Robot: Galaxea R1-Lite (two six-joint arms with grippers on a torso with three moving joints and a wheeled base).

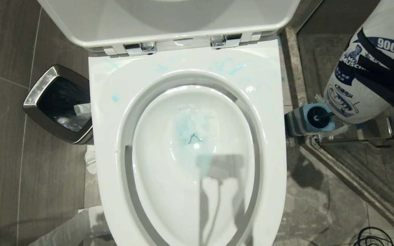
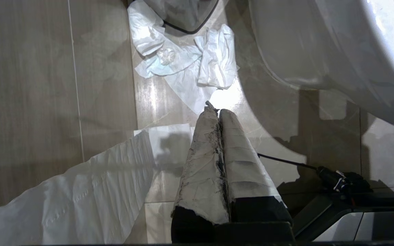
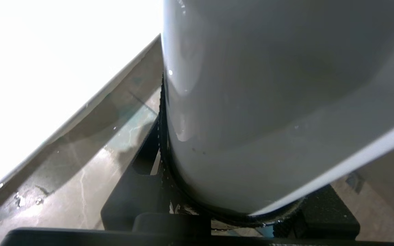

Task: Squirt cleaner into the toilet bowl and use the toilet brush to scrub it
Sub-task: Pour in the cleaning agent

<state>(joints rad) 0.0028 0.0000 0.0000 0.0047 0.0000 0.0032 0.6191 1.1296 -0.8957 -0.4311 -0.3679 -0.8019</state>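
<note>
The toilet bowl (image 1: 104, 112) fills the middle of the head view, lid raised, with blue smears on the rim and a pale blue patch in the water. The cleaner (image 1: 364, 85), a white labelled bottle, hangs in the air to the right of the bowl, above the floor. My right gripper (image 1: 385, 82) is shut on it, black fingers across its side. In the right wrist view the cleaner (image 3: 268, 102) sits between the right gripper (image 3: 234, 191) fingers. The toilet brush (image 1: 320, 117) stands in its holder (image 1: 296, 123) by the bowl's right side. My left gripper (image 2: 217, 109) is shut, empty, low beside the toilet base (image 2: 320, 51).
A steel-rimmed waste bin (image 1: 58, 102) stands left of the bowl. Crumpled tissue (image 2: 190, 68) and paper sheets (image 1: 67, 229) lie on the floor at the left. A glass shower partition with a metal rail (image 1: 354, 177) runs along the right. A black cable (image 1: 371, 237) lies at the lower right.
</note>
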